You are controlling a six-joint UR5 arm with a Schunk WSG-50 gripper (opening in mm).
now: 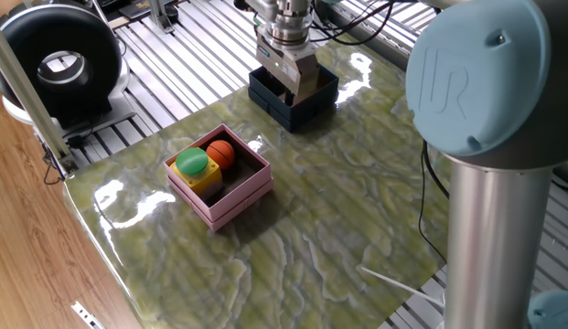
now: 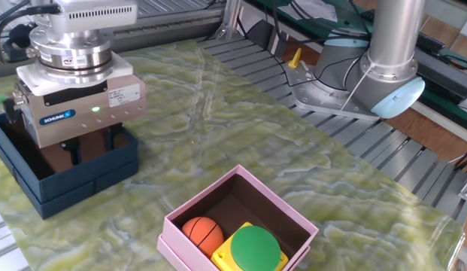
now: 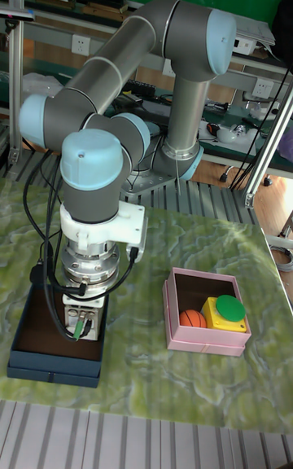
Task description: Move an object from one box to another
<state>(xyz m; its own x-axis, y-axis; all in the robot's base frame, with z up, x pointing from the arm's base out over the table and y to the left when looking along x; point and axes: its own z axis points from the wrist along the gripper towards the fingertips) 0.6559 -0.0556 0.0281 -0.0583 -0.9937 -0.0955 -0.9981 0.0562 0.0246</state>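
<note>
Green-veined marble bench [image 1: 338, 210], slatted metal frame behind. End effector [image 2: 89, 146] lowered straight into the navy box [image 2: 98, 177], fingers [image 2: 109, 139] spread apart near the brown floor; nothing visibly pinched, and whatever sits between them hidden by the body. Pink box [image 2: 289, 218] well apart toward the bench's near side, already holding an orange ball [image 2: 201, 231] and a yellow block with green cap [image 2: 254, 247].
</note>
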